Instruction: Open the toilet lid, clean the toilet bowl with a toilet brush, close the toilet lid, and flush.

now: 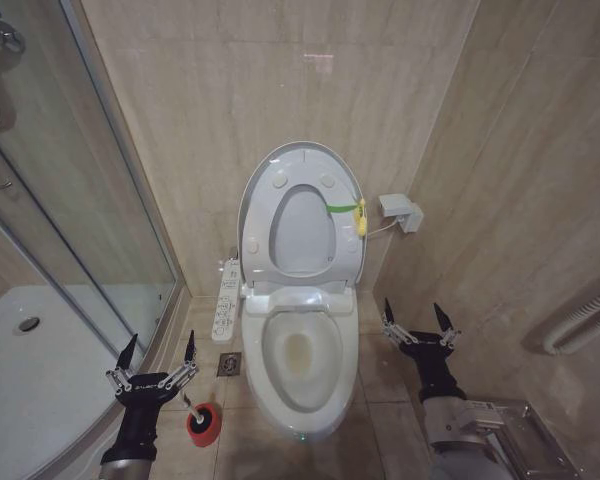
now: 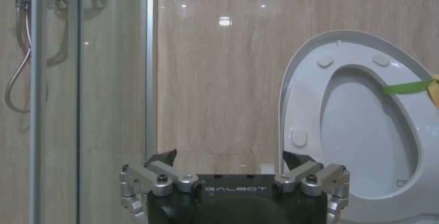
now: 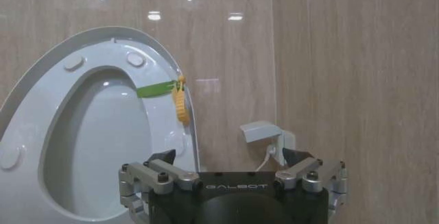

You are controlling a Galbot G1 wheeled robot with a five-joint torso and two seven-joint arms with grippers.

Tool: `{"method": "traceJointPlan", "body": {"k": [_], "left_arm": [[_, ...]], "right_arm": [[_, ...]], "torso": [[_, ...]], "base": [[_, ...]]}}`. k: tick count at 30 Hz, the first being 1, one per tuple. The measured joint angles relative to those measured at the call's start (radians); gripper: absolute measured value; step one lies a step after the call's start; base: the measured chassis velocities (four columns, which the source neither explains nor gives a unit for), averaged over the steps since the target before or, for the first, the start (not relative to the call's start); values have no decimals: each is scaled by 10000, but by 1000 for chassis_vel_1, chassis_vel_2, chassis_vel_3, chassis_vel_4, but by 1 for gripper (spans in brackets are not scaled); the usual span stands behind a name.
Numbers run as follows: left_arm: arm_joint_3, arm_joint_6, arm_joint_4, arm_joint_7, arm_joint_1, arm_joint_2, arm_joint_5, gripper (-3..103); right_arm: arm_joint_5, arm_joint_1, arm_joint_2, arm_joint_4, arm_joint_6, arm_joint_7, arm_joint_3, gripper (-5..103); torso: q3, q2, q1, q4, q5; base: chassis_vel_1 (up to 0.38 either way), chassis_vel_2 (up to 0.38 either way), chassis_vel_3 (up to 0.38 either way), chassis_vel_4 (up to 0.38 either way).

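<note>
Lid: the toilet lid [image 1: 302, 215] stands upright against the wall with the seat raised against it, a green strap with a yellow tag hanging at its edge
Bowl: the toilet bowl [image 1: 302, 355] sits exposed between the two arms, a yellowish stain at its bottom
Brush: the toilet brush [image 1: 202, 418] rests in its red cup on the floor, just beside the left claw [image 1: 151, 357]
Left claw: spread wide and empty, hovering above the brush, fingertips pointing toward the wall
Right claw: the right claw [image 1: 418, 324] is spread too, empty, on the far side of the bowl near the wall box [image 1: 399, 211]
Stage: looks like lid-opening is done, brush pickup next
Risk one: thin handle, wide fingers; an off-centre close could tip the red cup or knock the brush flat
Risk two: the shower glass [image 1: 70, 200] is close on the left, so a swing outward may strike it
Risk three: lifting the brush carelessly could bump the raised lid and drop it
</note>
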Motion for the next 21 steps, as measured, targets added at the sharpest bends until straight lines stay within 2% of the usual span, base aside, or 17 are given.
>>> {"method": "traceJointPlan", "body": {"k": [21], "left_arm": [[0,0,0,0,0,0,0,100]], "right_arm": [[0,1,-1,0,0,-1,0,100]], "torso": [[0,-2,0,1,-1]], "base": [[-23,24,24,-22]]}}
